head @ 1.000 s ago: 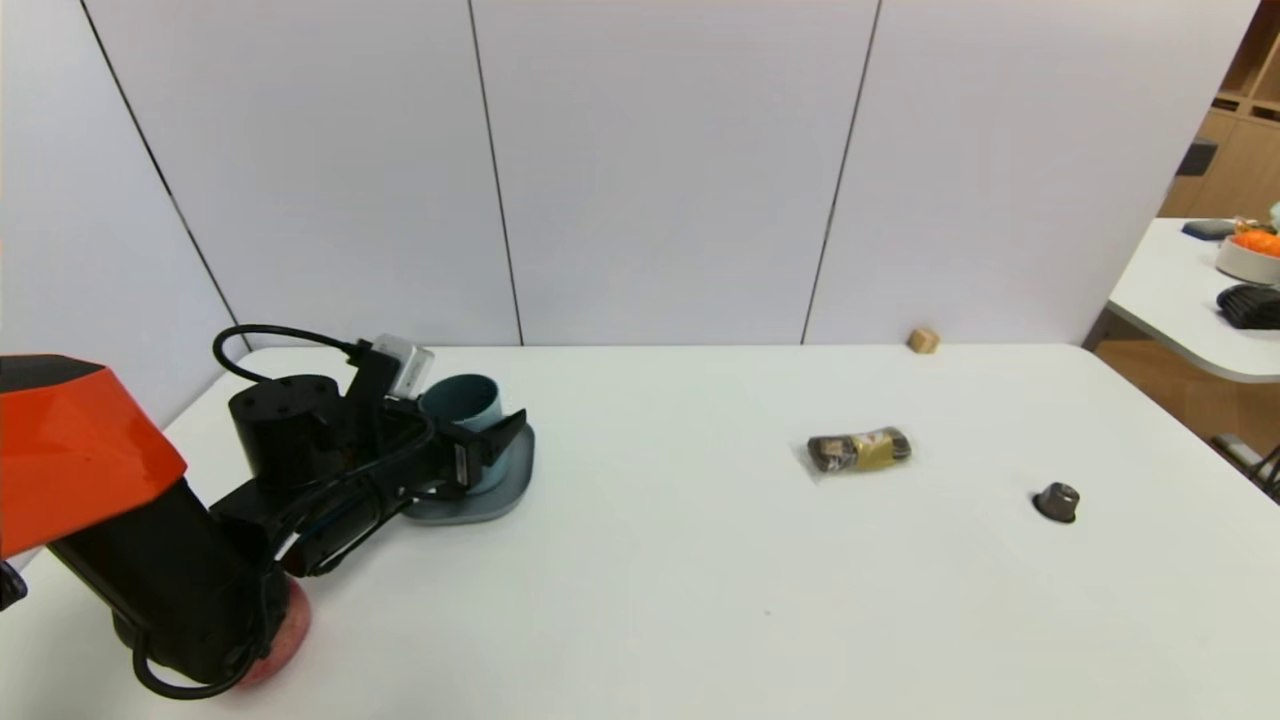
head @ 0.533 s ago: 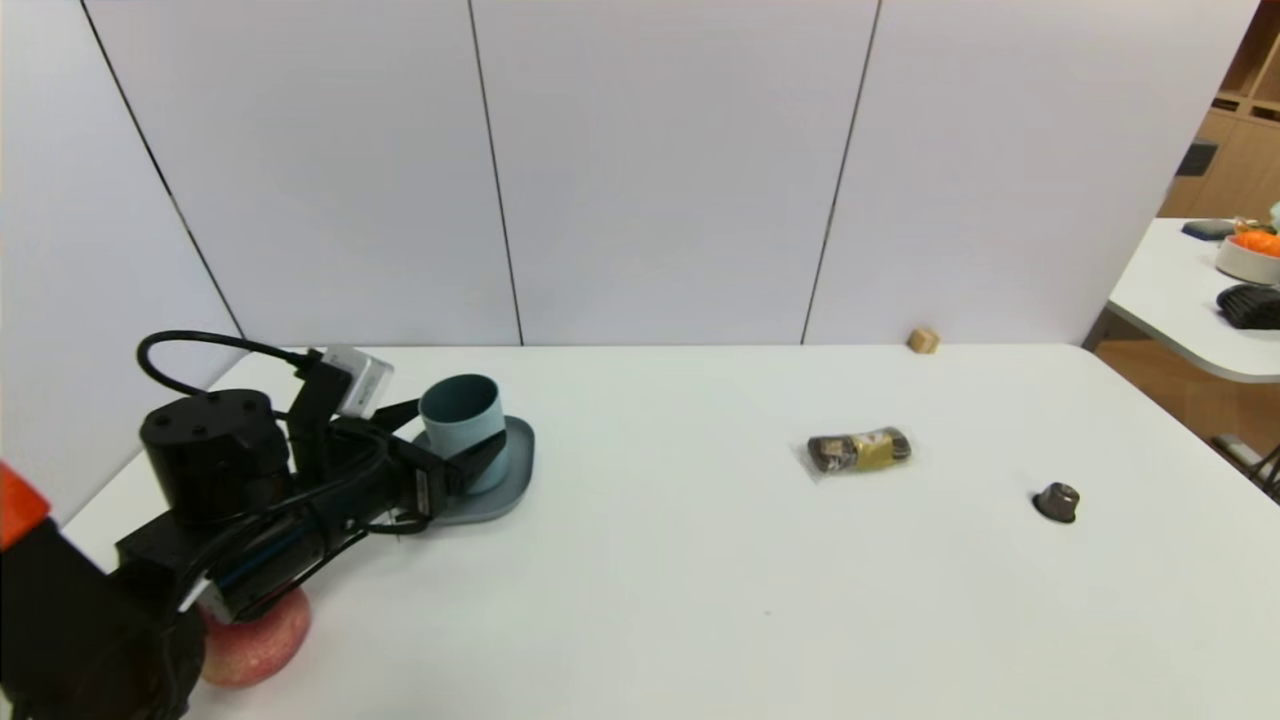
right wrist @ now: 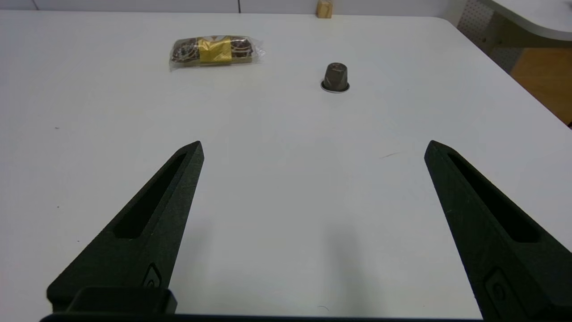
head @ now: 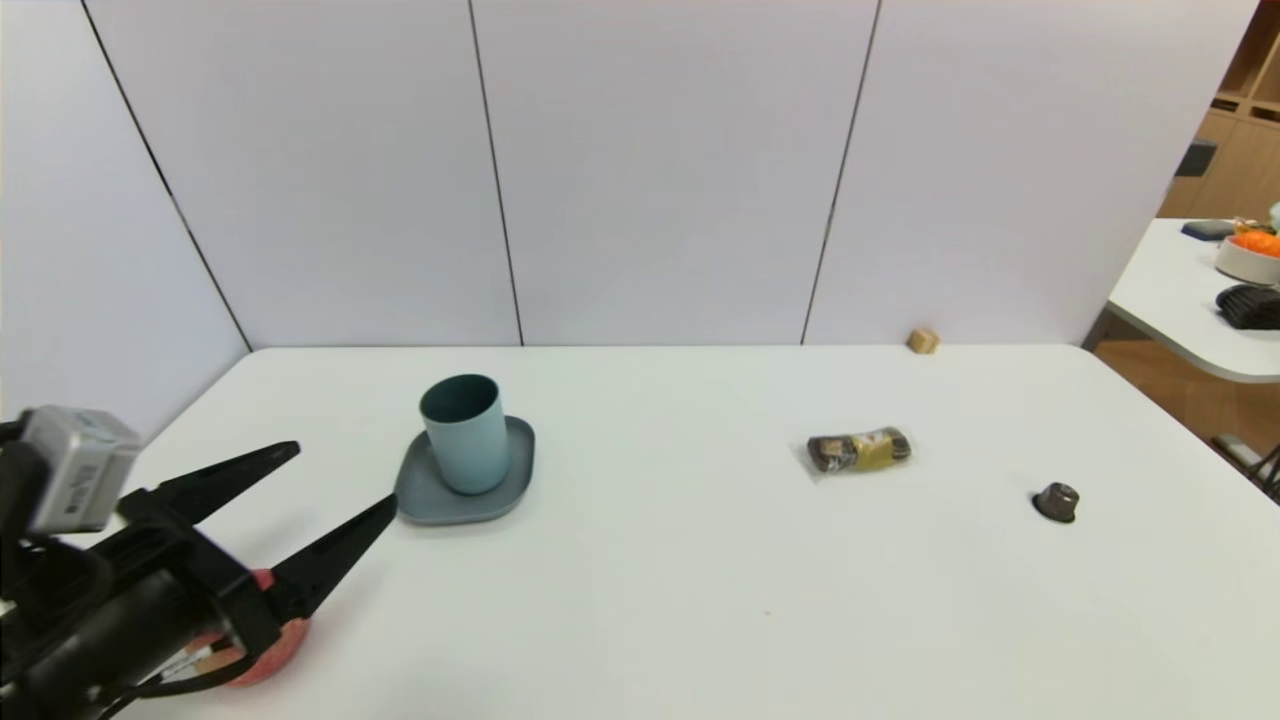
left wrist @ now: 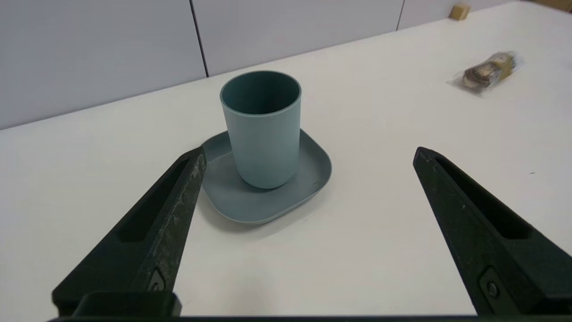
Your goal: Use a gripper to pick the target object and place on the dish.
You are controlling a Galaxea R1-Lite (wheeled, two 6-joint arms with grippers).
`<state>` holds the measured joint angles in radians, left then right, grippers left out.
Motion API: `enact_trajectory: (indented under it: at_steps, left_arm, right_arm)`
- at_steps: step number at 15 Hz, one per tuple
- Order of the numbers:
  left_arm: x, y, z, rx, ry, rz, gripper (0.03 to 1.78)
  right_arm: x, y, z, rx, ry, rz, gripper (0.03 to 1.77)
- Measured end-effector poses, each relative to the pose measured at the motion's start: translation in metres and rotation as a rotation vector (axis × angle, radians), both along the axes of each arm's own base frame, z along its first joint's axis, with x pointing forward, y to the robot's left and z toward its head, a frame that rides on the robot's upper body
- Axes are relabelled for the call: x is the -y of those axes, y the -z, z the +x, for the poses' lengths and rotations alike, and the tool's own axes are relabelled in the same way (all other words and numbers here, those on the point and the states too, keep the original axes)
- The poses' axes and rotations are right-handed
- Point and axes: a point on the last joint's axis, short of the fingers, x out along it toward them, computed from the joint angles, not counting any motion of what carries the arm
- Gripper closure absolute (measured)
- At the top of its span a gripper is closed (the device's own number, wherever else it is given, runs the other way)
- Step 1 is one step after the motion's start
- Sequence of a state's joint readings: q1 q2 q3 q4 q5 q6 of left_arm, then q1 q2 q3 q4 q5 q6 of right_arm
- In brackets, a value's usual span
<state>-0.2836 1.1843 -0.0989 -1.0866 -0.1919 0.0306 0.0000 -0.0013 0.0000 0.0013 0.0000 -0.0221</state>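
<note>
And there it is, left of centre in the frame: the tall, handleless, light blue-grey plastic cup [head: 471, 445] with a darker teal inside, standing upright on the shallow grey-blue rounded-square dish [head: 451, 505]! The left end effector [head: 347, 471], black with pointed fingertips, is at the lower left of the frame, spread wide with nothing between its fingers, its tips apart from the cup and near the dish. Behind it, partly hidden, sits a red round fruit [head: 272, 660] on the white desk [head: 660, 600]. Over to the right of centre lies the wrapped brown-and-gold snack [head: 860, 451], and farther right, a small dark metallic capsule [head: 1057, 502]. A little pale wooden block [head: 923, 341] rests at the desk's far edge, upper right. The right end effector [right wrist: 314, 147], seen in its own wrist view, hangs over the desk, also spread and empty.
</note>
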Motion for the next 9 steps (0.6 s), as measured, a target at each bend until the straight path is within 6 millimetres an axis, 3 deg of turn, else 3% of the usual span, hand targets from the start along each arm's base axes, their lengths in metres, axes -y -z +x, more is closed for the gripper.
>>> enact_trajectory:
  at_steps: [4, 9]
  left_arm:
    - [-0.020, -0.011, -0.060, 0.115, -0.035, -0.077, 0.14]
    - [-0.036, 0.011, -0.110, 0.187, -0.187, -0.084, 0.12]
  right_arm:
    - [0.000, 0.000, 0.000, 0.000, 0.000, 0.000, 0.09]
    - [0.000, 0.000, 0.000, 0.000, 0.000, 0.000, 0.09]
